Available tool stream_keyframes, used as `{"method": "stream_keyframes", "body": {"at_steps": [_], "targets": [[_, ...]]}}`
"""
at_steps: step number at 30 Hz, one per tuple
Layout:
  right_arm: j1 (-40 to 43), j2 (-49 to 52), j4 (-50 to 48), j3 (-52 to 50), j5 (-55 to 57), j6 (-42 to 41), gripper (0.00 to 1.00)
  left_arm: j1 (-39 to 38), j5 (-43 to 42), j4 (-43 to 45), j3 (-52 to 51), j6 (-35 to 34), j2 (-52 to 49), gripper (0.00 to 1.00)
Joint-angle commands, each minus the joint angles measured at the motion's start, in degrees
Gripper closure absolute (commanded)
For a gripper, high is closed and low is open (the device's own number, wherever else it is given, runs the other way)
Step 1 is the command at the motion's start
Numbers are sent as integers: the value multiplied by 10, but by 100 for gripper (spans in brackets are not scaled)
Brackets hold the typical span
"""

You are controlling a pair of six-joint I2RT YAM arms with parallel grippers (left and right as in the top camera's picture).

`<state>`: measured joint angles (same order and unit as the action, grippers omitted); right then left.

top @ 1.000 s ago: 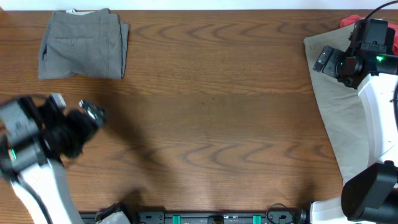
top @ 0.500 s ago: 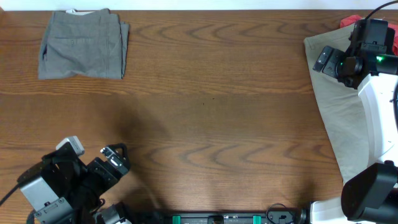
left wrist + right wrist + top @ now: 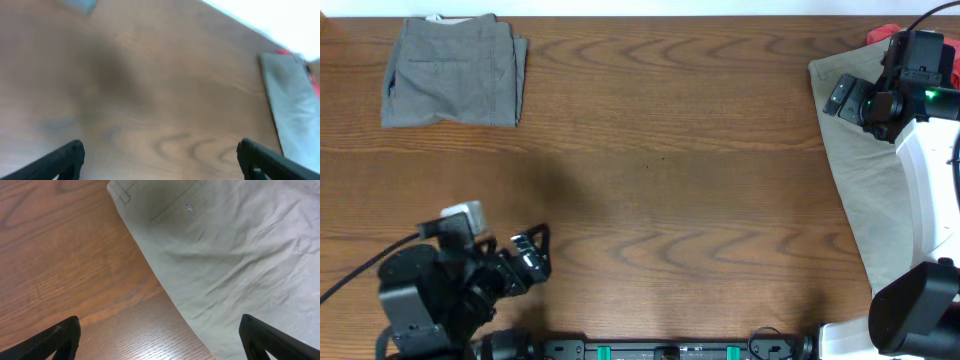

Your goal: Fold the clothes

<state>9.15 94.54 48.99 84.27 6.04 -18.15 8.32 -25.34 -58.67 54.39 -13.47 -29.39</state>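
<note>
1. Brown wood-grain worktop [image 3: 670, 170] carries two garments, set well apart from each other.
2. A grey garment [image 3: 453, 72], folded into a neat rectangle, lies at the far left corner.
3. The beige trousers [image 3: 865, 190] lie spread flat and unfolded along the right edge, waistband end toward the far side. A red cloth [image 3: 882, 35] shows just beyond that far end.
4. The left tool [image 3: 532, 253] hangs over bare wood at the near left, well apart from both garments. Its wrist view shows the fingertips spread wide with nothing between them.
5. That wrist view is blurred. A grey-blue patch at its top edge may be the folded garment, though it is too soft to be sure.
6. The right tool [image 3: 162, 340] hovers above the far end of the trousers, over the line where their left edge meets the wood. Its jaws stand wide apart and hold nothing.
7. A back pocket [image 3: 175, 205] with a small button [image 3: 188, 207] lies in the cloth under that tool.
</note>
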Motion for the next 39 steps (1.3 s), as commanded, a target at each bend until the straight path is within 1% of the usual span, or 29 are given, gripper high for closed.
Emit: {"method": "stream_keyframes", "body": {"at_steps": [1, 3, 5, 12, 17, 20, 25, 30, 32, 35, 39], "targets": [[-2, 3, 1, 3, 4, 9, 1, -49, 47, 62, -53, 1, 47, 2], [-2, 3, 1, 3, 4, 9, 1, -62, 72, 120, -102, 1, 79, 2], [-2, 3, 1, 3, 4, 9, 1, -61, 79, 179, -157, 1, 110, 2], [-2, 3, 1, 3, 4, 9, 1, -60, 81, 410, -333, 1, 193, 2], [-2, 3, 1, 3, 4, 9, 1, -60, 102, 534, -427, 1, 258, 2], [-2, 3, 1, 3, 4, 9, 1, -60, 117, 585, -468, 1, 284, 2], [-2, 3, 1, 3, 4, 9, 1, -60, 156, 633, -506, 1, 293, 2], [-2, 3, 1, 3, 4, 9, 1, -60, 201, 633, -526, 1, 293, 2], [-2, 3, 1, 3, 4, 9, 1, -60, 209, 638, -541, 2, 293, 2], [-2, 3, 1, 3, 4, 9, 1, -59, 214, 611, -542, 1, 293, 2], [-2, 3, 1, 3, 4, 9, 1, -59, 214, 602, -542, 2, 293, 2]]}}
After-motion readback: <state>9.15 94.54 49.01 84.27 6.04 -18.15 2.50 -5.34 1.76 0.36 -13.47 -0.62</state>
